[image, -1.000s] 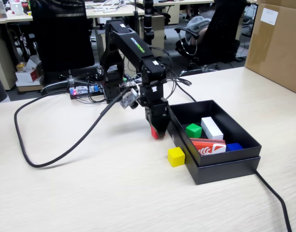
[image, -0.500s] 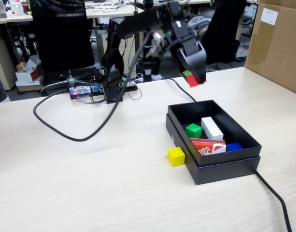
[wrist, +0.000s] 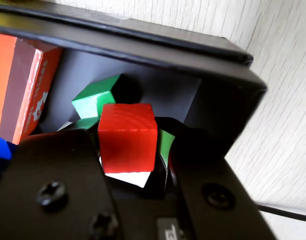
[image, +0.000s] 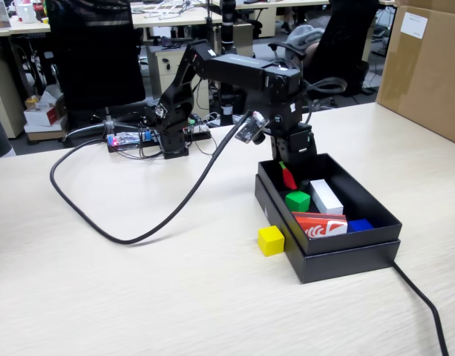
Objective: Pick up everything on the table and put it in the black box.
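Gripper [image: 289, 178] clamped on one red cube [image: 289, 177], hanging over the black box [image: 338, 256] at centre right of the fixed view. One green cube [image: 297, 200] inside, just below. One yellow cube [image: 271, 240] outside, touching the box's left wall.

Red cube [wrist: 127, 137], green cube [image: 298, 200], yellow cube [image: 271, 240], black box [image: 344, 256]

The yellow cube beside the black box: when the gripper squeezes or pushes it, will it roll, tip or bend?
The yellow cube probably stays rigid: its edges look crisp, like a solid block. Its flat faces suggest it would slide on the table rather than roll. It seems light, since the gripper holds the same-sized red cube easily.
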{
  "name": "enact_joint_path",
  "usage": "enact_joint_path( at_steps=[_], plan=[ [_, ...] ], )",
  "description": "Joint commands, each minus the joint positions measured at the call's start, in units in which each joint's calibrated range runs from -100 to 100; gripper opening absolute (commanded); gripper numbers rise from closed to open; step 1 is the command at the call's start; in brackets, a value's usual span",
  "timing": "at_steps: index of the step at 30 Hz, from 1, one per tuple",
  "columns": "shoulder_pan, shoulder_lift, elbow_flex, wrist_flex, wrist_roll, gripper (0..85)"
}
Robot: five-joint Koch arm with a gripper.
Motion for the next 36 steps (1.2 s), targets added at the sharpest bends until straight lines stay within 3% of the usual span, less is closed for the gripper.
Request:
enact_joint_path(
  at_steps=[1, 5, 9, 19, 29, 36],
  plan=[
    [-0.4, -1.1, 1.2, 1.3, -0.4, 19.9],
    [-0.6, -2.0, 1.1, 1.3, -0.9, 25.7],
    [-0.7, -5.2, 0.5, 1.2, -1.7, 42.4],
    [-2.1, -25.9, 2.3, 1.2, -2.1, 44.1],
    [-10.7, -18.3, 3.4, 1.3, -5.4, 46.7],
    [-12.5, -13.4, -8.1, 7.1, -6.8, 47.9]
  ],
)
